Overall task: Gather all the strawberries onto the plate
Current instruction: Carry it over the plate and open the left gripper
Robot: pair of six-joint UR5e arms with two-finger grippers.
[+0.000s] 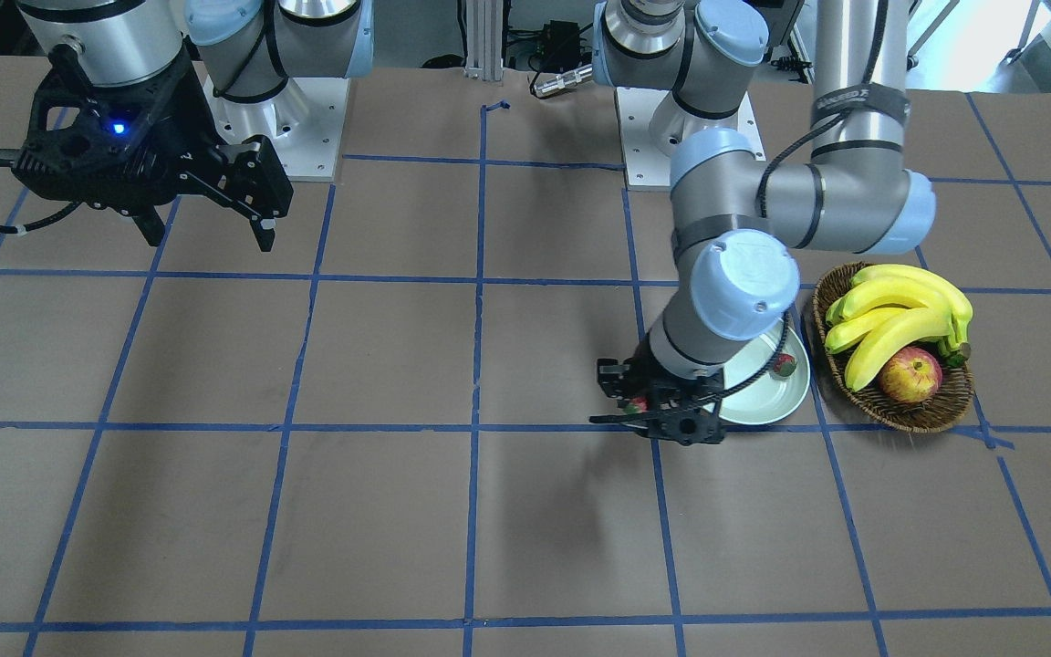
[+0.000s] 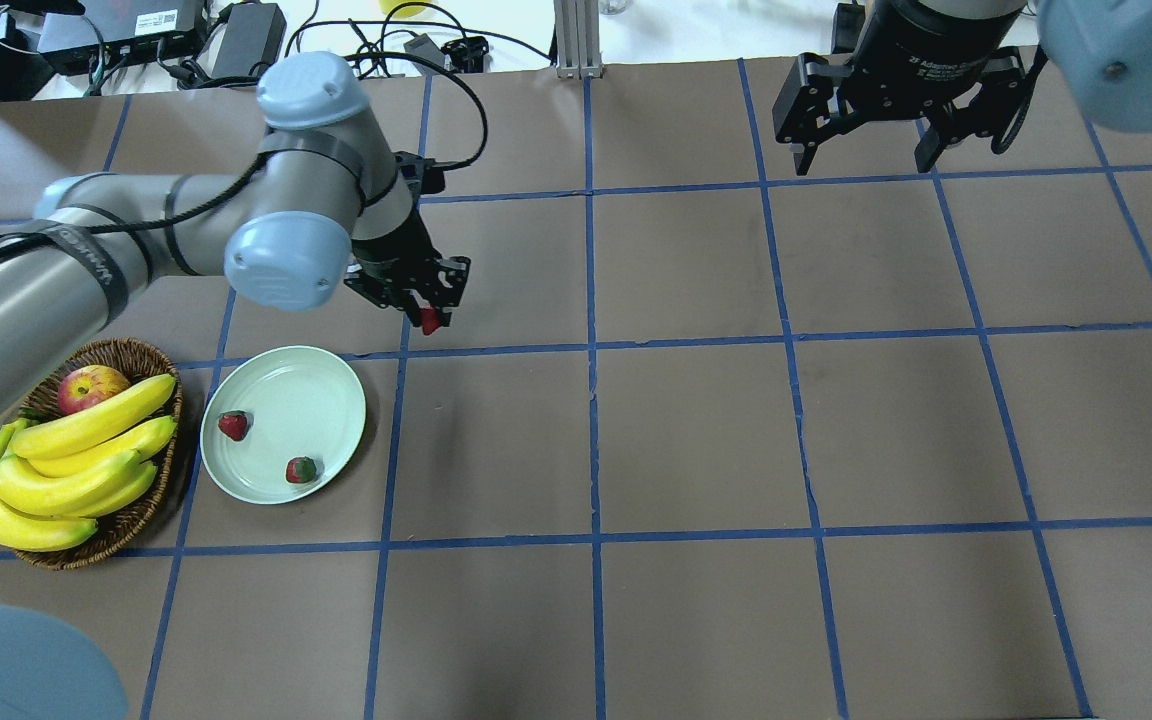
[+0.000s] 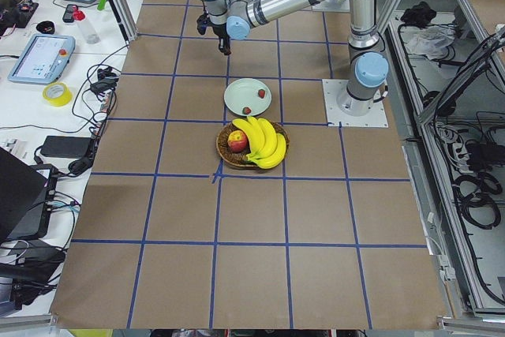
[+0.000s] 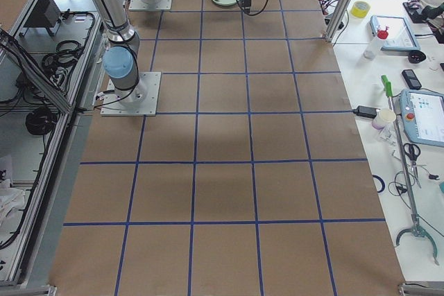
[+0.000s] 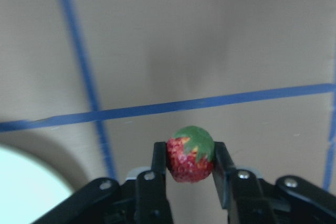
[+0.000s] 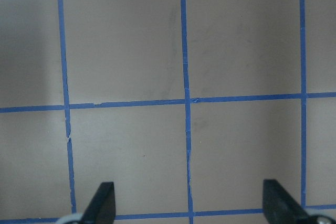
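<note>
My left gripper point(image 2: 428, 308) is shut on a red strawberry point(image 2: 430, 322) with a green top, held above the table just beyond the plate's far right rim. The wrist view shows this strawberry point(image 5: 190, 153) pinched between both fingers, with the plate's edge point(image 5: 26, 192) at lower left. The pale mint plate point(image 2: 311, 395) holds two strawberries, one at its left point(image 2: 232, 425) and one near its front rim point(image 2: 301, 469). My right gripper point(image 2: 864, 160) hangs open and empty over the far right of the table.
A brown wicker basket point(image 2: 126, 525) stands left of the plate, close to it, with yellow bananas point(image 2: 66, 470) and a red-yellow apple point(image 2: 91, 385). Blue tape lines grid the brown table. Cables and boxes lie past the far edge.
</note>
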